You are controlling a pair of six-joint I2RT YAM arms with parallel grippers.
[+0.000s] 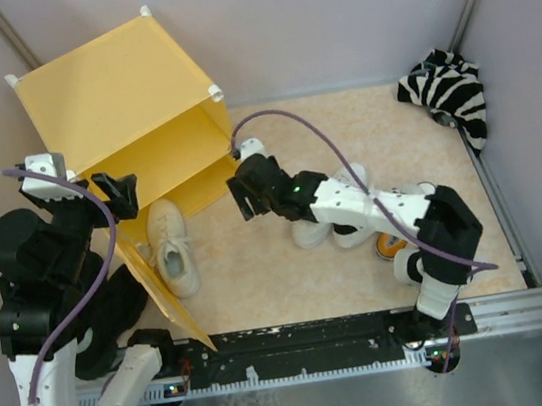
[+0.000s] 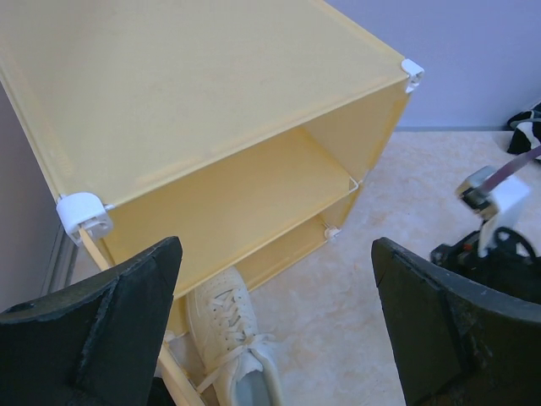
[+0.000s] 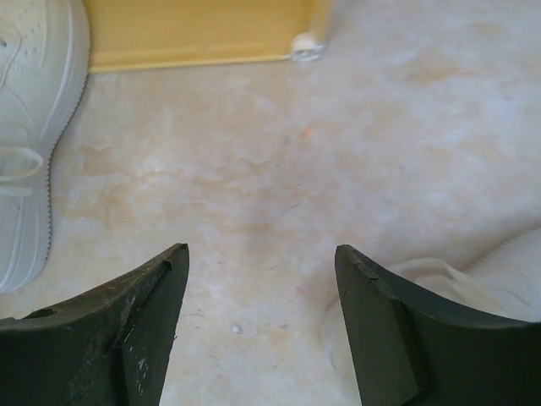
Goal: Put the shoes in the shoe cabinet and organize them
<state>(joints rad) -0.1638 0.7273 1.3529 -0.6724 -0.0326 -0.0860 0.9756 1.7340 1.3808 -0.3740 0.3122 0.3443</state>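
The yellow shoe cabinet (image 1: 121,108) stands at the back left, its door (image 1: 168,293) swung open toward the arms. Its inner shelf (image 2: 254,190) is bare. A cream sneaker (image 1: 171,247) lies on the floor just in front of the opening, toe toward the cabinet, and appears again in the left wrist view (image 2: 232,342) and the right wrist view (image 3: 34,127). My left gripper (image 1: 121,196) hovers open above the cabinet's front corner, holding nothing (image 2: 275,326). My right gripper (image 1: 244,205) hangs open over bare floor (image 3: 262,292), right of that sneaker. Another white shoe (image 3: 507,271) sits beside its right finger.
More shoes lie under the right arm: white ones (image 1: 310,230) and an orange one (image 1: 390,244). A zebra-striped cloth bundle (image 1: 447,92) rests in the back right corner. Walls close the floor on three sides. The right wrist (image 2: 494,220) shows in the left wrist view.
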